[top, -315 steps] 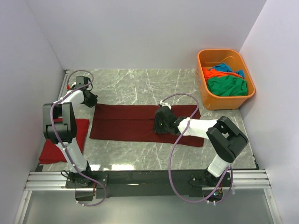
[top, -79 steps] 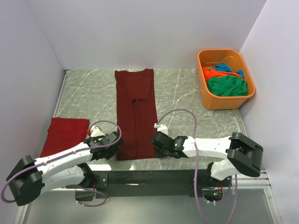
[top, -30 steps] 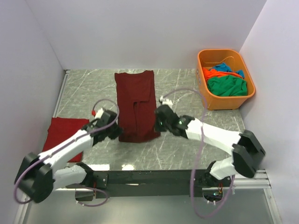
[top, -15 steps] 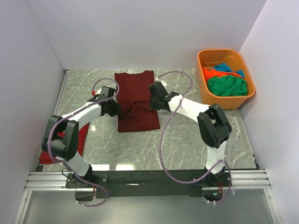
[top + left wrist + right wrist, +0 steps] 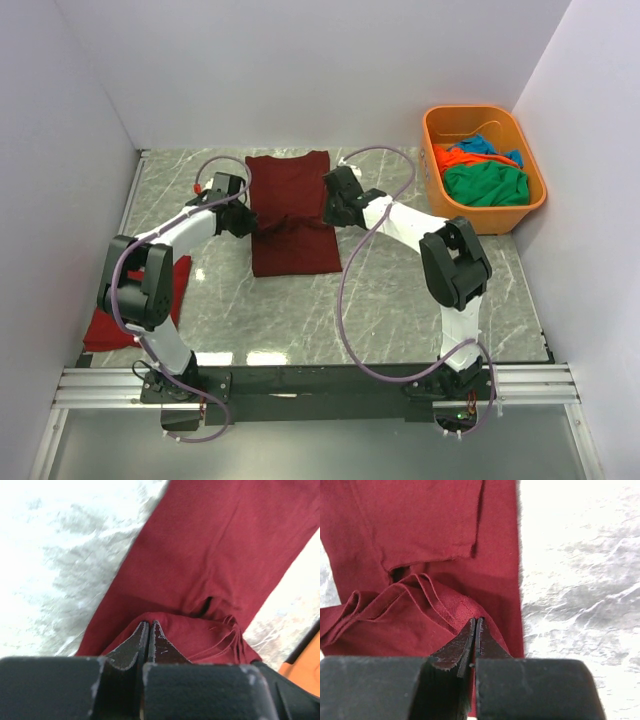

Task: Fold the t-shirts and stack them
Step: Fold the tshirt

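Note:
The dark maroon t-shirt (image 5: 293, 210) lies lengthwise at mid table, its near end doubled back over its middle. My left gripper (image 5: 247, 222) is shut on the left corner of that folded hem (image 5: 200, 635). My right gripper (image 5: 331, 212) is shut on the right corner of the hem (image 5: 445, 607). Both hold the hem low over the shirt's middle. A folded bright red t-shirt (image 5: 130, 305) lies at the near left, partly hidden by the left arm. Green (image 5: 485, 184), orange (image 5: 462, 158) and blue (image 5: 490, 146) shirts lie bunched in the tub.
The rigid orange plastic tub (image 5: 440, 205) stands at the back right against the wall. White walls close in the left, back and right sides. The marble table (image 5: 400, 300) shows bare near the right front.
Over the earlier frames the maroon shirt was turned lengthwise, then both grippers carried its near hem away from the table's front edge towards the back. In the last half second they moved a little further back.

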`<state>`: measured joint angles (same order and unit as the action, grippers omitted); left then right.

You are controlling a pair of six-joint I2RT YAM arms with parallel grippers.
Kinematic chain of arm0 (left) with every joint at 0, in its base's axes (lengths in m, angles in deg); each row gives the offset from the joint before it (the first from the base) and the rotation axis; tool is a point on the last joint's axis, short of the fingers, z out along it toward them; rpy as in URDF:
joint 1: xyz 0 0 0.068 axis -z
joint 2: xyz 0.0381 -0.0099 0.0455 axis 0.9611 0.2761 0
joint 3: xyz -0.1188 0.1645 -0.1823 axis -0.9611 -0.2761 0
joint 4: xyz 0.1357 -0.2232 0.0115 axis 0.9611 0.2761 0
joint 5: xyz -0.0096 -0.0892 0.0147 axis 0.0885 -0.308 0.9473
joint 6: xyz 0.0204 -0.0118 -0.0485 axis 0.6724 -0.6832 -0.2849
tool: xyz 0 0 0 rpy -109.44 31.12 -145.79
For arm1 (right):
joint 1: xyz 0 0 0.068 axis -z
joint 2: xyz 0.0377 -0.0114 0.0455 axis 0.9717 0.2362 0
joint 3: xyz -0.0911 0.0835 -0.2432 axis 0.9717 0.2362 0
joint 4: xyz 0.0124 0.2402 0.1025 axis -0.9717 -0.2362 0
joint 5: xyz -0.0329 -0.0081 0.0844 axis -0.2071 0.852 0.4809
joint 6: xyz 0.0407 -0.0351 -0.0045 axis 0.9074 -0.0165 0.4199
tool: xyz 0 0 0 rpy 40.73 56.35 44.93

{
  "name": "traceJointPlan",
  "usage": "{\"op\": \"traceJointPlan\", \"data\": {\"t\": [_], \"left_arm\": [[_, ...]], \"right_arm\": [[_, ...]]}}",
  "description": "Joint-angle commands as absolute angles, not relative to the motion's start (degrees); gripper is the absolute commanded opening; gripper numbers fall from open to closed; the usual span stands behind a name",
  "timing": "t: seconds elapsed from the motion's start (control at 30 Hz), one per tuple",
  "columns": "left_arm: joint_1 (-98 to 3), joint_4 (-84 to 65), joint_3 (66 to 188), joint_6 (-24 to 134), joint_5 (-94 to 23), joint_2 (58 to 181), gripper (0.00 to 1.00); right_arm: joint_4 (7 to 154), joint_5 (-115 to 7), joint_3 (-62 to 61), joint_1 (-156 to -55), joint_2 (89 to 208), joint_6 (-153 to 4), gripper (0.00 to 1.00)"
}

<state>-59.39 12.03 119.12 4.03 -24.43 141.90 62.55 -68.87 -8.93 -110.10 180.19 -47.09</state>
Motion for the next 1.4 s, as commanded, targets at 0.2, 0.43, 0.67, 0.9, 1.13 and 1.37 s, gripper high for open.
{"op": "traceJointPlan", "data": {"t": [0.2,0.43,0.67,0.9,1.13,1.37], "left_arm": [[-61.23,10.91,123.73,6.32,-25.04,144.85,0.01],[-64.13,7.05,124.00,9.30,-26.71,144.85,0.56],[-65.45,7.40,121.28,9.41,-26.27,136.78,0.58],[-61.68,8.80,118.72,8.43,-27.50,137.11,0.01],[-60.35,5.90,121.44,7.81,-28.91,145.97,0.01],[-62.37,5.82,131.46,11.41,-29.08,155.47,0.01]], "right_arm": [[64.74,-66.13,-11.95,-106.58,181.10,-48.61,0.02],[64.92,-62.97,-14.94,-104.47,182.78,-50.98,0.45],[65.80,-61.74,-12.06,-103.59,177.78,-51.68,0.56],[68.52,-56.99,-8.01,-106.48,175.93,-49.84,0.46],[70.46,-55.06,-5.27,-108.95,176.18,-49.31,0.44],[70.72,-53.82,-5.10,-108.68,180.05,-49.58,0.42]]}}
